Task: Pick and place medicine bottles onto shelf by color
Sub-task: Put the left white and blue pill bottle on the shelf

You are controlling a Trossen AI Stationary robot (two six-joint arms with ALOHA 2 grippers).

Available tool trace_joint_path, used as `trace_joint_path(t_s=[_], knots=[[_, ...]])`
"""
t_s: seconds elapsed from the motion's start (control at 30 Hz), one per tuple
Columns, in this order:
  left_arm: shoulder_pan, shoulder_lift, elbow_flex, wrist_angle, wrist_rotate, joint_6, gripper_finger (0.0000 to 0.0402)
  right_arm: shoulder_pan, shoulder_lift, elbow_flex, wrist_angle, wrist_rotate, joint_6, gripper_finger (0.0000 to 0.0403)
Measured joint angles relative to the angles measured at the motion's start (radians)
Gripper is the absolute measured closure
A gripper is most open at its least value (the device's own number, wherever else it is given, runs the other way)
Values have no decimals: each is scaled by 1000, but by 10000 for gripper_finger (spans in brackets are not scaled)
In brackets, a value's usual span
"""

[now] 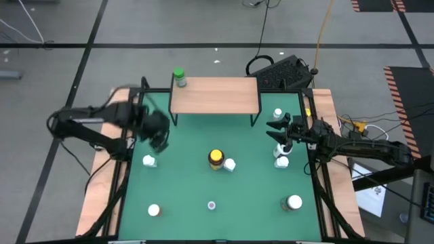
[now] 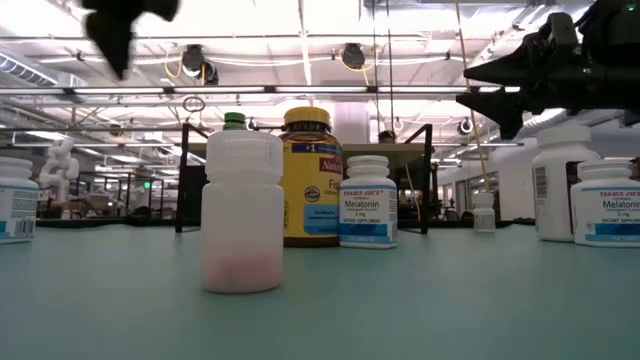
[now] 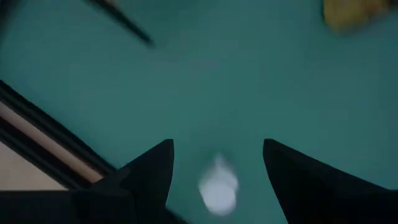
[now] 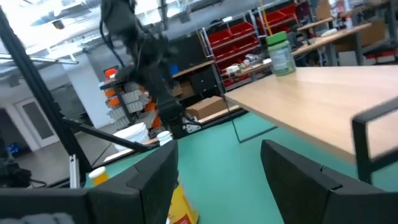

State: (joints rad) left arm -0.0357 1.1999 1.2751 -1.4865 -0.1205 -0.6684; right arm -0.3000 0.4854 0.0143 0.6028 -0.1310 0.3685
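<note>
The light-wood shelf (image 1: 213, 95) stands at the far side of the green mat, with a green-capped bottle (image 1: 179, 76) on its far left corner. My left gripper (image 1: 160, 139) hangs open above the mat's left part. A white bottle (image 3: 217, 185) stands on the mat below the gap between its fingers, untouched. My right gripper (image 1: 274, 131) is open and empty, raised near the shelf's right legs. An amber yellow-capped bottle (image 1: 216, 158) and a white bottle (image 1: 230, 164) stand mid-mat. Other white bottles (image 1: 281, 161) stand around them.
A larger bottle with a white lid (image 1: 293, 202) stands near right and a white one (image 1: 154, 211) near left. A small translucent bottle (image 2: 242, 210) stands near the mat's front. One white bottle (image 1: 277, 114) stands by the shelf's right leg. A black metal frame (image 1: 325, 169) borders the mat.
</note>
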Motion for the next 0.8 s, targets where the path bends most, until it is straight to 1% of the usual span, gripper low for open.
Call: trace_joint_path(t_s=[0.07, 0.13, 0.2, 0.27, 0.33, 0.53, 0.67, 0.8], knots=[[-84, -29, -82, 1, 22, -60, 151, 5, 0, 0, 25, 0, -23, 177], [-155, -46, -158, 3, 25, -84, 151, 9, 0, 0, 57, 0, -54, 177], [-206, -53, -220, 2, 27, -93, 151, 14, 0, 0, 89, 0, -71, 177], [-233, -52, -269, 4, 27, -101, 151, 15, 0, 0, 118, 0, -87, 177], [-244, -47, -310, 15, 27, -105, 151, 15, 0, 0, 132, 0, -100, 177], [-260, -47, -417, 135, 39, -81, 151, 15, 0, 0, 138, 0, -144, 177], [-259, -47, -455, 158, 117, -45, 151, 15, 0, 0, 135, 0, -149, 177], [-259, -47, -482, 154, 120, -36, 151, 15, 0, 0, 112, 0, -147, 177]])
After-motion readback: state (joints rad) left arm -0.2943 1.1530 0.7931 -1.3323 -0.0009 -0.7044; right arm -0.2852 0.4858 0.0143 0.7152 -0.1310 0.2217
